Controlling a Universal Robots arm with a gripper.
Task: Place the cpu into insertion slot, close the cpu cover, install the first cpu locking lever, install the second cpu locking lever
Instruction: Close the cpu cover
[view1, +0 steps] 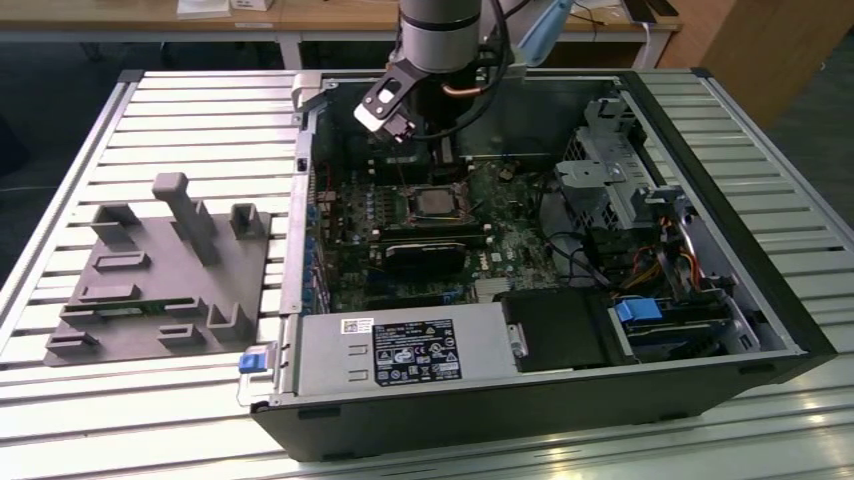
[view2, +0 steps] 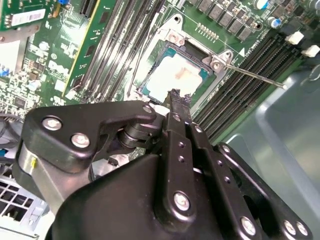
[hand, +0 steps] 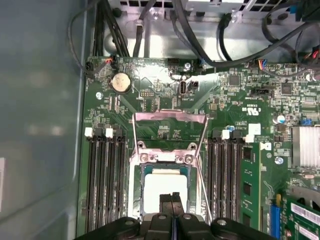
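One cpu lies in the one insertion slot. I count one cpu cover, tipped back off it. My gripper is pinched narrow with nothing between the fingers, tips over the cpu's face. Four memory slots flank each side. One lever rod juts sideways. The case wall runs just beside one bank, with bare board beyond the cover

The cpu is showing a pale, matt metal face, and the cpu cover beside it is gleaming like bare shiny metal. The circuit board around the cpu is looking glossy green, and the gripper over it is looking matt black.
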